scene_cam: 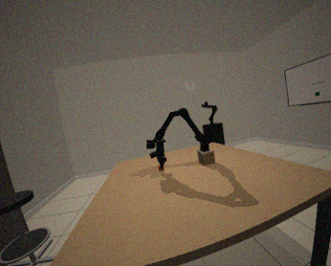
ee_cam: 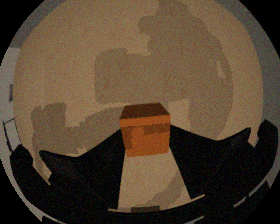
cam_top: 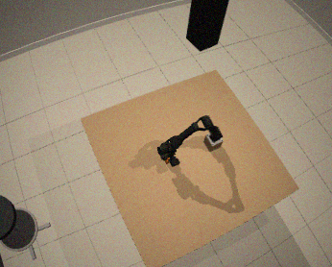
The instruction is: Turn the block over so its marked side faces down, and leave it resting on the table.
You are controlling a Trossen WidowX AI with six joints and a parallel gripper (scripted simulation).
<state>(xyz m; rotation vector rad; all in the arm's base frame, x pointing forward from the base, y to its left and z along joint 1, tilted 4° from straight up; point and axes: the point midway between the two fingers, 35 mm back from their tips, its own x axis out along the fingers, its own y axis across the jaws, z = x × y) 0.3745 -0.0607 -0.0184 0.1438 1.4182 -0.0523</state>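
Observation:
The small orange block point(cam_top: 168, 160) point(scene_cam: 161, 168) point(ee_cam: 145, 142) is between the fingers of my gripper point(cam_top: 169, 158) point(scene_cam: 162, 166) point(ee_cam: 145, 130), which is shut on it from both sides. In the wrist view its near face is bright orange with darker patches, and the face above is dark brown. I cannot tell which side carries the mark. In the exterior view the gripper points down and the block is at or just above the table point(cam_top: 132, 230) point(scene_cam: 132, 230) point(ee_cam: 66, 60); contact is too small to tell. The block's sides against the fingers are hidden.
The arm's base stands on a grey pedestal block point(cam_top: 213, 142) point(scene_cam: 207, 158) on the table. The arm's shadow falls across the table top. A round stool point(cam_top: 18, 230) point(scene_cam: 24, 245) and a dark pillar point(cam_top: 204, 26) stand off the table.

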